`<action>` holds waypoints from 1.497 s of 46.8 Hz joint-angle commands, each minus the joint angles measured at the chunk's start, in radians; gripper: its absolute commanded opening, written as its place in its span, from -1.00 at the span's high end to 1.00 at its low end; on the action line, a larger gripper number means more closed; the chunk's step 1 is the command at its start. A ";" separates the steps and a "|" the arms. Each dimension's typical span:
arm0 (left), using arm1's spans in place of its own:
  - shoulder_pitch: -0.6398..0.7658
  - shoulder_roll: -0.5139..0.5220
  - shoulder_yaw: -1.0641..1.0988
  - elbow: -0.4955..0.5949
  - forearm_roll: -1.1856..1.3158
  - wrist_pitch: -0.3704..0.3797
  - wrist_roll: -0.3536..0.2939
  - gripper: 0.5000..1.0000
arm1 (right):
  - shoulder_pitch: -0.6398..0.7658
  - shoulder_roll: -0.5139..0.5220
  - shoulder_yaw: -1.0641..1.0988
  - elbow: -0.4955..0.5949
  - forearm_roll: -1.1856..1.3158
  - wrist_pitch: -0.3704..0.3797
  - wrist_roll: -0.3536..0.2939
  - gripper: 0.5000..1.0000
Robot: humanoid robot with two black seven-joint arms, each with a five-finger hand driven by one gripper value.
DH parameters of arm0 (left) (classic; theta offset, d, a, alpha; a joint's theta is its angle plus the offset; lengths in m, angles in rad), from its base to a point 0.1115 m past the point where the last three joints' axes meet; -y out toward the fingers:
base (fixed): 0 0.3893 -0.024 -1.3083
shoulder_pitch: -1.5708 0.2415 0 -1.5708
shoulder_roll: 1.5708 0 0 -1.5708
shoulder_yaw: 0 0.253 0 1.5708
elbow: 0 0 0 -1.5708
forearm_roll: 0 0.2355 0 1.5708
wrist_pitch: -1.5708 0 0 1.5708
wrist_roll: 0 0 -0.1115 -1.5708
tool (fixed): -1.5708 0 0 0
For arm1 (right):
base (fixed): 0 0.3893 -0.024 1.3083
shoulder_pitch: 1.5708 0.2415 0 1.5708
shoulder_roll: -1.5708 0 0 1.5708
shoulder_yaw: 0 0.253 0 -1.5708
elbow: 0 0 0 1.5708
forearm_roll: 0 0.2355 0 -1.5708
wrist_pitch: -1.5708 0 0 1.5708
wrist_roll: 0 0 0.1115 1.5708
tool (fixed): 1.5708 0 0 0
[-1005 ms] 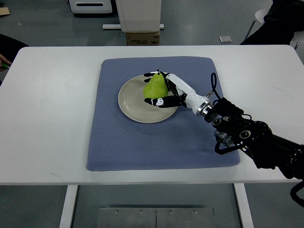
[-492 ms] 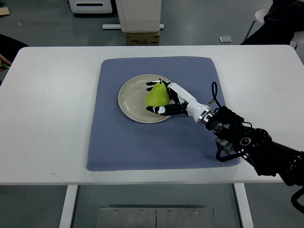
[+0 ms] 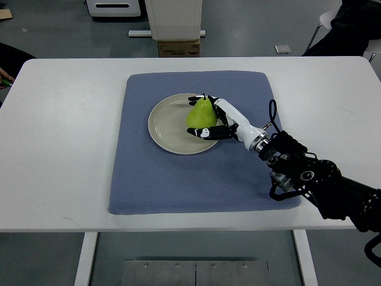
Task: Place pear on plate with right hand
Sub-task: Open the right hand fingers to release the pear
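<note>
- One white table [image 3: 65,149] fills most of the view and carries everything else, with grey floor showing beyond its far edge.
- One blue-grey mat [image 3: 161,185] lies flat on the table, its near right corner partly covered by the arm.
- One robot arm shows, the right one [image 3: 321,185], coming in from the picture's right edge; its black, cable-wrapped forearm crosses the mat's near right corner and slants up toward the plate.
- One round beige plate [image 3: 164,122] sits on the mat, in the mat's far half and roughly midway across it.
- One right hand [image 3: 215,121], white with black fingers, reaches over the plate's right rim; its wrist is just outside that rim, over the mat.
- One green pear [image 3: 201,113] stands upright on the right part of the plate, stem up, its base on the plate's surface.
- Fingers [image 3: 199,132] are opening round the pear: dark fingertips show at the pear's far side near the stem, and another digit lies across its near side, as the hand lets go of the fruit.
- One cardboard box [image 3: 178,47] stands on the floor beyond the table's far edge, in line with the plate, under a white piece of equipment.
</note>
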 commanded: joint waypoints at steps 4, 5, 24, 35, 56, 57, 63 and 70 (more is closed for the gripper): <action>0.000 0.000 0.000 0.000 0.000 0.000 0.000 -1.00 | 0.000 0.000 0.000 0.003 0.000 0.000 0.000 -0.91; 0.000 0.000 0.000 0.000 0.000 0.000 0.000 -1.00 | 0.000 0.000 0.000 0.003 0.000 0.000 0.000 -0.92; 0.000 0.000 0.000 0.000 0.000 0.000 0.000 -1.00 | 0.017 0.000 0.003 0.003 0.000 0.002 0.000 -0.99; 0.000 0.000 0.000 0.000 0.000 0.000 0.000 -1.00 | 0.025 0.000 0.005 0.002 0.002 0.003 0.000 -0.99; 0.000 0.000 0.000 0.000 0.000 0.000 0.000 -1.00 | 0.023 -0.032 0.006 0.002 0.005 0.017 0.000 -0.99; 0.001 0.000 0.000 0.000 0.000 0.000 0.000 -1.00 | 0.023 -0.037 0.008 0.002 0.008 0.017 0.000 -0.99; 0.000 0.000 0.000 0.000 0.000 0.000 0.000 -1.00 | 0.021 -0.061 0.031 0.002 0.028 0.017 0.000 -0.99; 0.000 0.000 0.000 0.000 0.000 0.000 0.000 -1.00 | 0.023 -0.097 0.034 0.005 0.034 0.019 0.000 -0.99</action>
